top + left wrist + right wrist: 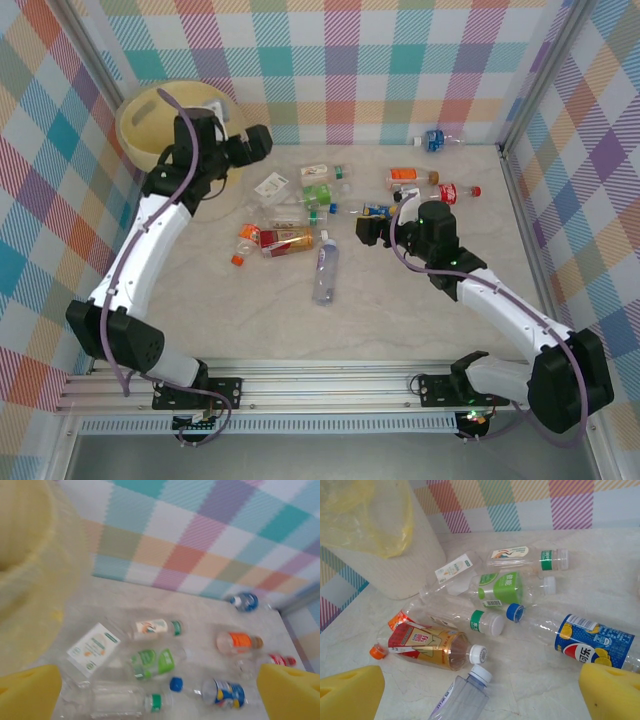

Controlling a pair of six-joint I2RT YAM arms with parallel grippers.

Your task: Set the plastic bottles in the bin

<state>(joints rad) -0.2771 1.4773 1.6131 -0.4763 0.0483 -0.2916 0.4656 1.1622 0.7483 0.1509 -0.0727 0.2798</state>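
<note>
Several plastic bottles lie scattered mid-table, among them a gold-labelled bottle [285, 239] [432, 647], a clear purple-tinted one [324, 268] [462, 697], a green-labelled one [318, 193] [152, 662] and a blue-labelled one [378, 210] [592, 642]. The pale yellow bin [150, 115] [30, 580] stands at the far left corner. My left gripper [260, 140] [160, 695] hangs open just right of the bin, above the table, holding nothing. My right gripper [366, 230] [480, 692] is open and empty, well above the table right of the pile, facing it.
An orange-labelled bottle [405, 177], a red-labelled one [450, 191] and a blue one [435, 140] by the back wall lie apart on the right. Checked walls enclose the table. An orange-capped bottle [377, 652] lies by the gold bottle. A yellow bag lines the bin.
</note>
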